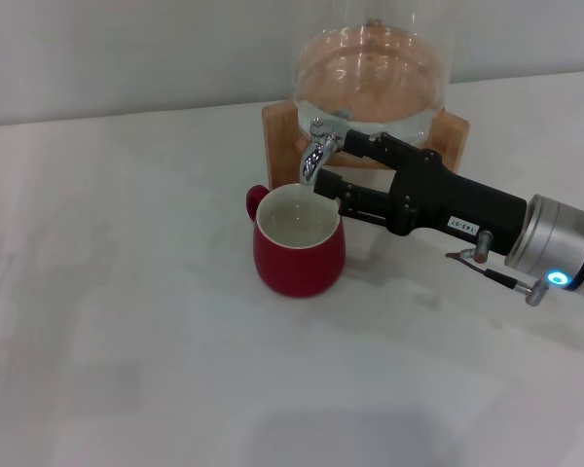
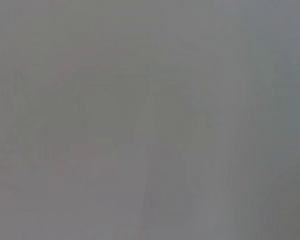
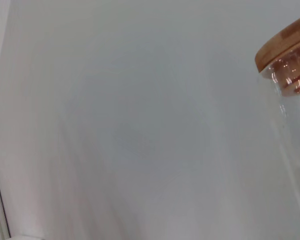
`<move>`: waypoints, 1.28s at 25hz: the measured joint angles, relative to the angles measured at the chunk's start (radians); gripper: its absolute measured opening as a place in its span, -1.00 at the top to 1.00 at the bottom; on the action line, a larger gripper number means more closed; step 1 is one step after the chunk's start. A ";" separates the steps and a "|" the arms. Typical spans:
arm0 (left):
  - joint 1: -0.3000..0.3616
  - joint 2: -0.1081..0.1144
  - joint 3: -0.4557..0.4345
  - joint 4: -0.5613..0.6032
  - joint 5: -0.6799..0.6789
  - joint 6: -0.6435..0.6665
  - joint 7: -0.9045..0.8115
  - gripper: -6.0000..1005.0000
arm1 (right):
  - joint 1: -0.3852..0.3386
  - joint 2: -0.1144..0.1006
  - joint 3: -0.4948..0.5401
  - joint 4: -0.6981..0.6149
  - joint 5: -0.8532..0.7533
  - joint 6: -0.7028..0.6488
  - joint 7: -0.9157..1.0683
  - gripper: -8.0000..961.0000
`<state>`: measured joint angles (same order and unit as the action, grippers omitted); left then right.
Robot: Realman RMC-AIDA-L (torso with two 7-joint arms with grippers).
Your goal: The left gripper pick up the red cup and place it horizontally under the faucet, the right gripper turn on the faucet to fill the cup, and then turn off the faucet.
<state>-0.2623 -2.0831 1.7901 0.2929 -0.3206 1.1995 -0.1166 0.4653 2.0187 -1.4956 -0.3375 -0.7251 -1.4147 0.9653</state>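
Faucet point(image 1: 320, 148), small chrome spigot: flanked by black right gripper point(image 1: 328, 161), jaws fully open; squat red cup point(image 1: 298, 243) beneath. Turn lever gently.

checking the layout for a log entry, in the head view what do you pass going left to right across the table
red cup → faucet → right claw at the faucet → its silver wrist with a blue light. The left claw is not in that view.
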 joint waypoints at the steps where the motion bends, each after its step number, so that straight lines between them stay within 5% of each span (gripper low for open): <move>1: 0.000 0.000 0.000 0.000 0.000 0.000 0.000 -0.75 | 0.000 0.000 0.000 0.000 0.000 0.000 0.000 -0.82; 19: 0.000 0.000 0.000 0.000 0.000 0.000 0.000 -0.75 | -0.051 -0.001 -0.020 0.001 -0.005 -0.084 -0.007 -0.82; 32: 0.005 0.001 -0.003 0.000 0.000 0.000 0.000 -0.75 | -0.092 -0.023 0.127 0.002 -0.005 -0.083 -0.016 -0.82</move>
<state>-0.2569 -2.0819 1.7873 0.2930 -0.3206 1.1996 -0.1165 0.3734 1.9961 -1.3684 -0.3354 -0.7299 -1.4977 0.9488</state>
